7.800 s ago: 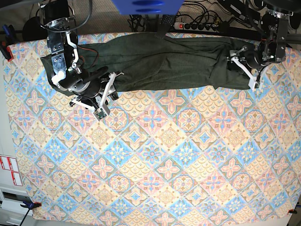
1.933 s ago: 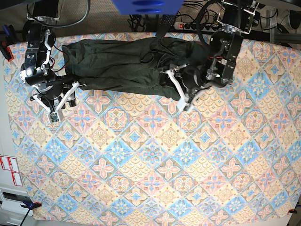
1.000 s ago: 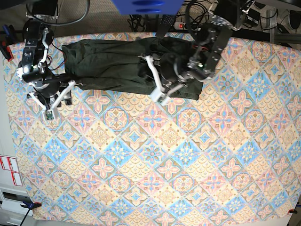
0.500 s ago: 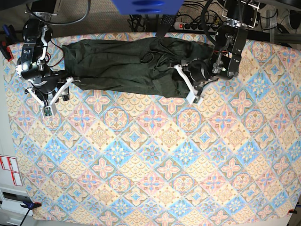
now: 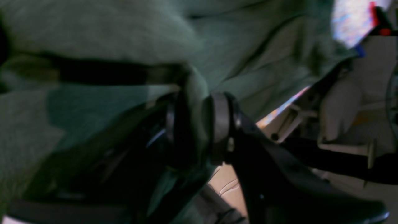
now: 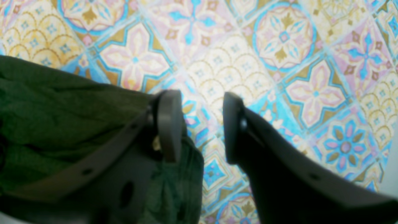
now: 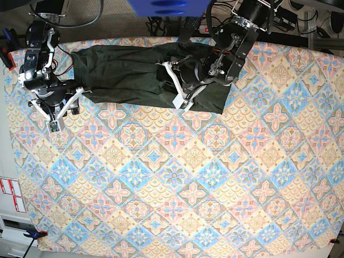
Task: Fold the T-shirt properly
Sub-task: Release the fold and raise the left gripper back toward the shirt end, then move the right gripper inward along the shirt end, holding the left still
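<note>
The shirt (image 7: 134, 72) lies bunched along the surface's far edge. The left gripper (image 5: 199, 124), its fingers nearly shut, seems to pinch a fold, mid-drag toward the middle. The right gripper (image 6: 200, 124), fingers spread and empty, waits at the shirt's end. Next: lay the fold flat, release. The surface (image 7: 177, 177) is patterned; cables run behind.

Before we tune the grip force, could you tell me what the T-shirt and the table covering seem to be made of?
T-shirt: soft, thin olive-green knit, matte and lightly heathered; it creases and bunches readily, and a fold is pinched in the left gripper.
Table covering: flat sheet printed with a tile pattern; probably cloth or vinyl, but the pictures leave it open.
</note>
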